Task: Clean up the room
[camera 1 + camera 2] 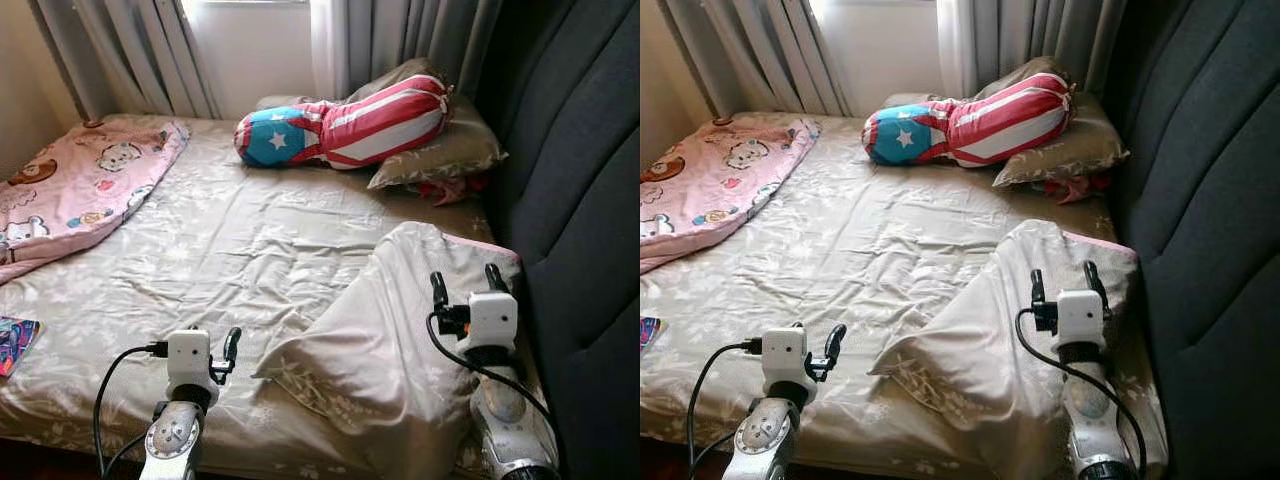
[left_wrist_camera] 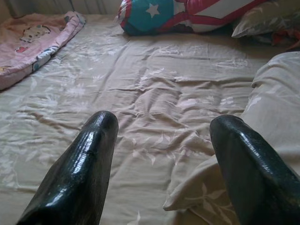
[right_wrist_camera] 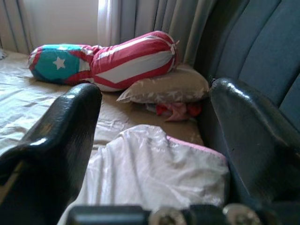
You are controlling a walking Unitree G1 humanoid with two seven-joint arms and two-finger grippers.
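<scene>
The crumpled beige cloth point(image 1: 400, 330) lies on the bed point(image 1: 230, 250), below the striped bolster point(image 1: 345, 125). Soft, light, likely floppy; pinch a corner. Right hand point(image 1: 468, 282) and left hand point(image 2: 161, 154) both spread, empty.

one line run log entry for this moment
scene: bed | left gripper: open, above sheet | right gripper: open, over beige cloth | striped bolster at headboard | nothing held
</scene>
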